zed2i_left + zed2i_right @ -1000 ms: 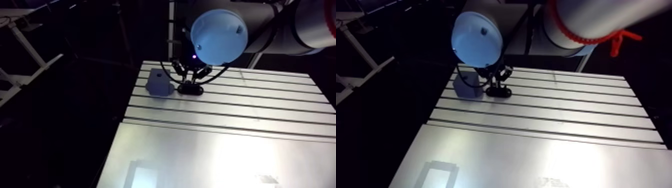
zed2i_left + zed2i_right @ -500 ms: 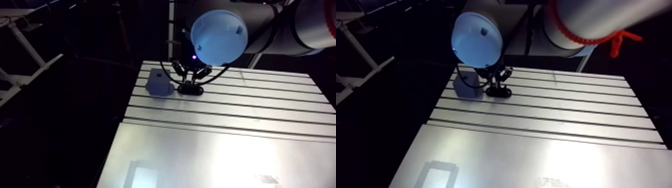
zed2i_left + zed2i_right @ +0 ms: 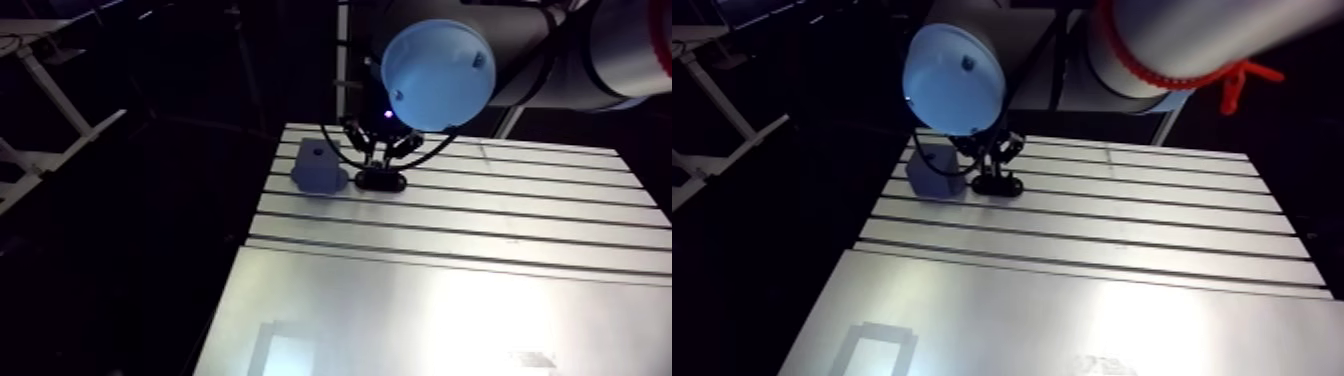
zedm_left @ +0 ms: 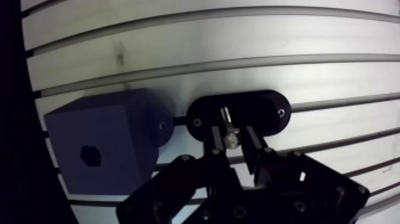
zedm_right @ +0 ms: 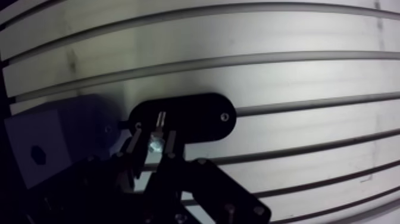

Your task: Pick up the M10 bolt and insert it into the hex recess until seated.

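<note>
Pincer (image 4: 232, 144) is down at the black oval holder (image 4: 262, 110), fingers apart and straddling the M10 bolt (image 4: 227, 119), w/ what looks like a thin gap each side, so not clamped yet. The bolt sits on the holder's middle, bright head twd the pincer and shank pointing away; can't tell if it lies flat or stands in a socket.

Step in hand, by my read: the grasp, so early in the task. Next move calls for closing square on the bolt, lifting clear of the holder, then shifting sideways to the block.

Just beside the holder, touching or nearly so, sits the grey-blue block (image 4: 113, 137). Its hex recess (image 4: 90, 156) faces up and is empty, nothing seated. Beyond both, the slotted tabletop (image 4: 238, 36) carries nothing else in view
</note>
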`<state>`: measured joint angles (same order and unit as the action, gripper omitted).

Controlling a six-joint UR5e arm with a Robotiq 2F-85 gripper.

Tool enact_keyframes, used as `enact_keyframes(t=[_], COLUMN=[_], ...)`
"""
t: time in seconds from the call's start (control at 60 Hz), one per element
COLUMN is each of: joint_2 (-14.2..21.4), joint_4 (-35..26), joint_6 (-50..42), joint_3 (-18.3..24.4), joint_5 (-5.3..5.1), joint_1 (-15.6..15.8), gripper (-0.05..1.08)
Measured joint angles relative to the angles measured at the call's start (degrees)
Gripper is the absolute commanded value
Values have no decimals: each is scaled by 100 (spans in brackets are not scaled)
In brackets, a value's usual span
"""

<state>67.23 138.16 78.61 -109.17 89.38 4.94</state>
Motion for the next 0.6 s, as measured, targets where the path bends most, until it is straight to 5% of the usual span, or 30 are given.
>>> enact_keyframes(t=[0.6], joint_2=[207], joint_4=[-52], joint_6=[86], joint_3=[115], joint_5=[-2], joint_1=[-1], gripper=[72])
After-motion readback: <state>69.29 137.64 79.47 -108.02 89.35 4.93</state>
